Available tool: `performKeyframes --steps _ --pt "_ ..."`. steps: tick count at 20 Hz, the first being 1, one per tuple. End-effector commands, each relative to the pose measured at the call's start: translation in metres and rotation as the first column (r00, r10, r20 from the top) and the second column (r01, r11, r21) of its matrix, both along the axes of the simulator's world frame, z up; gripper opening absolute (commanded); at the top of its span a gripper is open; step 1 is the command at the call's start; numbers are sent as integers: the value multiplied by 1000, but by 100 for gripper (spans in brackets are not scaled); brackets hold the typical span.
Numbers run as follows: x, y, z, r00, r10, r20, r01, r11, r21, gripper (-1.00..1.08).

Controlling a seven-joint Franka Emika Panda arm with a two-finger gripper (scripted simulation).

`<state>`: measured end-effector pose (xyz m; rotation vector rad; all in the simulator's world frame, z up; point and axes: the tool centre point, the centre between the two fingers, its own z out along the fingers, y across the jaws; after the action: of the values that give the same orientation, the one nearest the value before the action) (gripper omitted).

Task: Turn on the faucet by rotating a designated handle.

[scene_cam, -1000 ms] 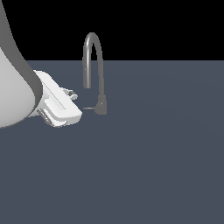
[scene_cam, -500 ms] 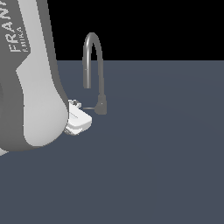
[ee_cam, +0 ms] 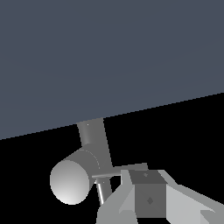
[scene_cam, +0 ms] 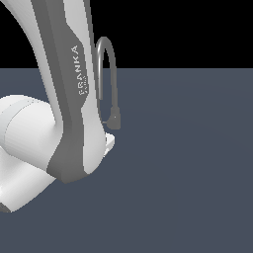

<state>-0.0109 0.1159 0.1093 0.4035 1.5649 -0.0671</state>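
The handle [ee_cam: 119, 171] is a thin grey rod that comes sideways out of the chunky base of the faucet [scene_cam: 112, 84], and in my wrist view it lies across the picture, with its far end touching the front of my pincer [ee_cam: 146, 192]. One grey finger [ee_cam: 148, 197] is visible just in front of the rod; the second finger I do not see clearly, so I cannot tell if my pincer is apart, together, or clamped on the rod. In the exterior view the faucet stands on the dark grey floor [scene_cam: 188, 168], a little to the exterior view's left of the middle, its tall curved spout rising against the black background. My white arm [scene_cam: 69, 108] covers the exterior view's left part and hides the handle there; only a white corner of my hand shows beside the faucet base.
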Motion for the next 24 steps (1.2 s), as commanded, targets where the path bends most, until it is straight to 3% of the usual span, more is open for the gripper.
performKeyframes --steps 1,7,13,18,24 --pt "4 -3 -9 999 40 0 -40 998 -43 -100" --pt "13 -12 -25 993 116 -6 -116 985 -129 -100" --pt "19 -18 -35 986 166 -14 -166 969 -185 -100" --pt "23 -20 -39 982 186 -18 -186 960 -209 -100" --pt "24 -21 -39 982 189 -19 -188 959 -211 -100"
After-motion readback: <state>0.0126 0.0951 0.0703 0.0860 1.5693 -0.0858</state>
